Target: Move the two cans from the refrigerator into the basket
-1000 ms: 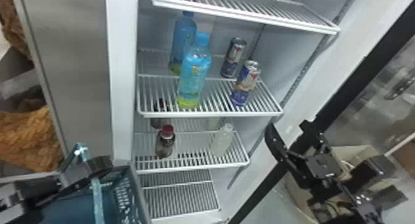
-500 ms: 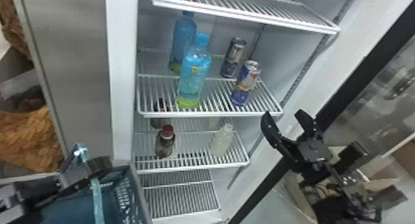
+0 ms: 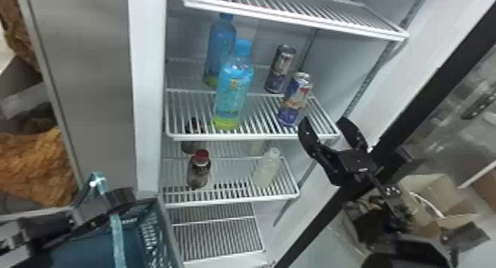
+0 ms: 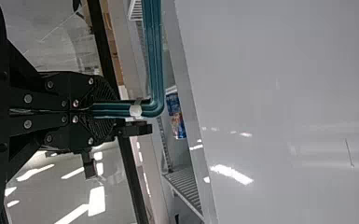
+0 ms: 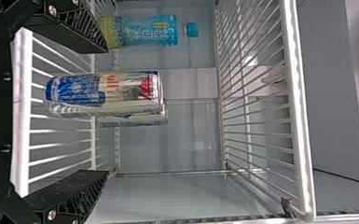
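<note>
Right gripper [image 3: 324,125] spread wide, empty, right at the shelf's [image 3: 254,137] front corner, with the front can [image 3: 294,99] just ahead and the back can [image 3: 280,68] behind it, both upright beside the blue bottles [image 3: 234,90], while the left gripper [image 3: 112,202] clenches the basket [image 3: 153,234]!

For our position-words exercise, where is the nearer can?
In the head view, the nearer can stands toward the right end of its shelf, right of the nearer blue bottle.
</note>
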